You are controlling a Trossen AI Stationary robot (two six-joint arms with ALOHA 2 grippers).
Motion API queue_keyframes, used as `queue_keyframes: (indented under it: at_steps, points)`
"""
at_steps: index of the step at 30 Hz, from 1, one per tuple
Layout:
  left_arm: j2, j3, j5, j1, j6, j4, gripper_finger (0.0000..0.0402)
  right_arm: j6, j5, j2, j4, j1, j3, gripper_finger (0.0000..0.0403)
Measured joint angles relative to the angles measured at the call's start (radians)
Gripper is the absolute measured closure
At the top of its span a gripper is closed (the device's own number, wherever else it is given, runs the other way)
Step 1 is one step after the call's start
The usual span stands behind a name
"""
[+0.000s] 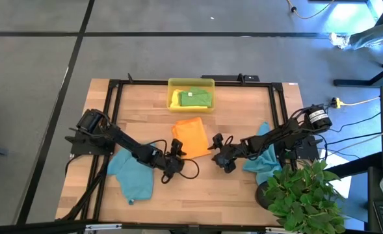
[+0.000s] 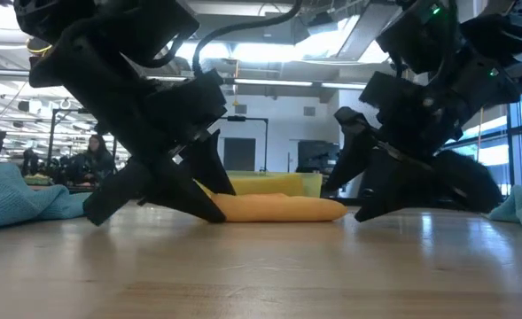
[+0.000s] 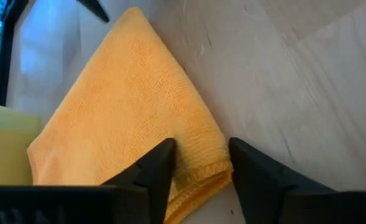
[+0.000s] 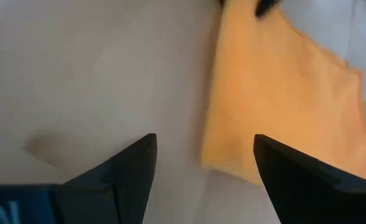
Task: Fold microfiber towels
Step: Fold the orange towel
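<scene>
A folded orange towel (image 1: 191, 135) lies flat on the wooden table, in the middle. My left gripper (image 1: 177, 156) is down at its near left corner, open, with a finger on either side of that corner (image 3: 201, 163). My right gripper (image 1: 217, 155) is open and low over the bare wood just off the towel's near right corner (image 4: 232, 149), with nothing between its fingers. A teal towel (image 1: 131, 177) lies crumpled at the near left, and another (image 1: 264, 157) is under the right arm. A green towel (image 1: 192, 97) and a yellow one (image 1: 175, 99) lie in the tray. My left gripper comes slanting down from the table's left side, and its fingers (image 3: 161, 163) stand on either side of the orange towel's folded corner (image 3: 198, 177), where two layers show at the edge. The towel lies flat on the table. Whether the pads touch it, I cannot tell.
A translucent yellow tray (image 1: 191, 80) stands at the table's far middle. A potted plant (image 1: 302, 195) overhangs the near right corner. Black frame rails (image 1: 113, 104) run along the table's sides. Bare wood (image 1: 198, 195) stretches along the near edge.
</scene>
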Motion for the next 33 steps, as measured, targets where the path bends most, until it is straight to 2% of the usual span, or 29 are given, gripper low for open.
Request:
queue_keyframes:
  at_steps: [6,12,22,33]
  points:
    - [0.01,0.0,0.005,-0.015,-0.009,0.013,0.0327,-0.076,0.012,0.003,0.016,0.023,0.0,0.0134]
    - [0.011,-0.002,0.018,-0.005,-0.062,0.012,0.0394,-0.174,0.064,0.072,0.085,0.022,0.002,0.0134]
    - [0.012,-0.004,0.027,-0.003,-0.074,0.014,0.04,-0.287,0.182,0.119,0.14,0.013,0.005,0.0138]
    - [0.009,-0.006,0.031,-0.003,-0.075,0.025,0.0401,-0.355,0.204,0.119,0.123,0.005,0.006,0.0193]
